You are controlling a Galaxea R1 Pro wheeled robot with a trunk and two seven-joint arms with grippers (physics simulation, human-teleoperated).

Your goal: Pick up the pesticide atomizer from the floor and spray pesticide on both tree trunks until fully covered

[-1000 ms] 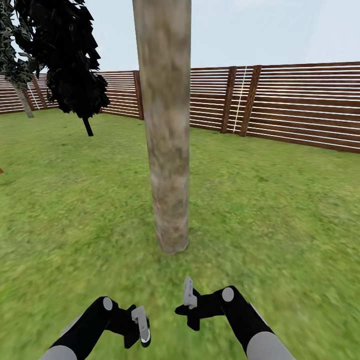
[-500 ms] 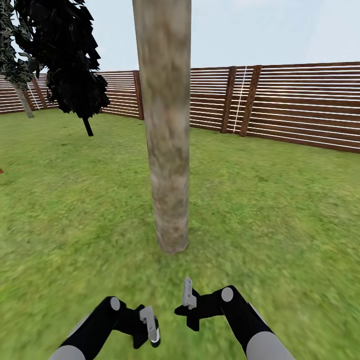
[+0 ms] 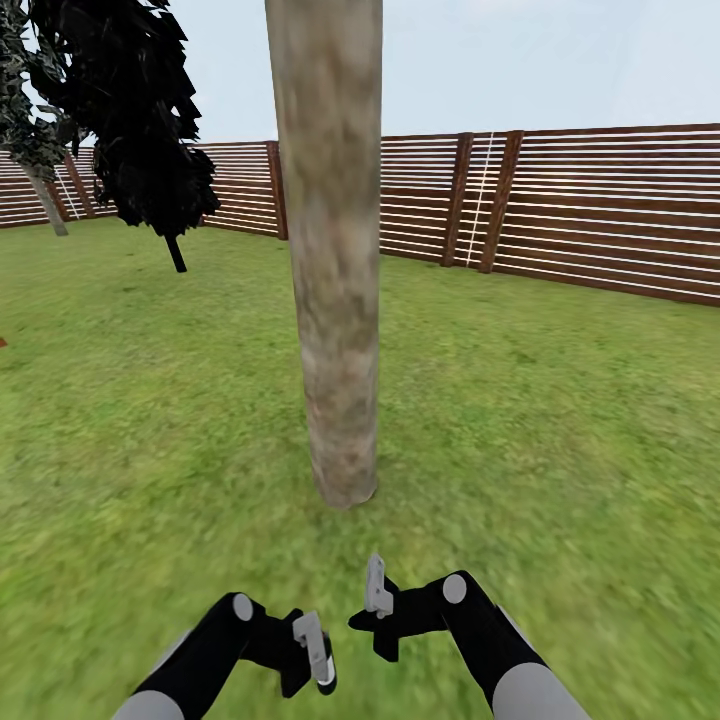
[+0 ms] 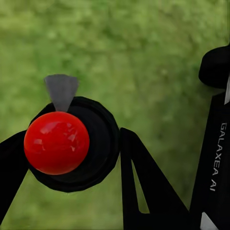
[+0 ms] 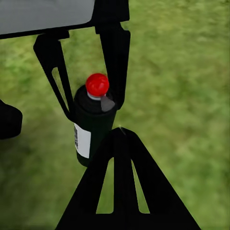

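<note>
One red-capped pesticide atomizer between left pincer fingers.

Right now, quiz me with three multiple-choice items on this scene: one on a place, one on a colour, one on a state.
1. Where does the tree trunk stand?
A. Ahead of both hands, on the grass
B. Against the fence
C. Behind the black-leaved tree

2. What colour is the pesticide atomizer's cap?
A. Green
B. Red
C. White

3. What is the state of the left hand?
A. Open and empty
B. Shut on the atomizer
C. Resting on the trunk

Answers:
1. A: the tree trunk rises from the grass in front of both hands.
2. B: the cap on the pesticide atomizer is red.
3. B: the left hand has its fingers on either side of the bottle.
</note>
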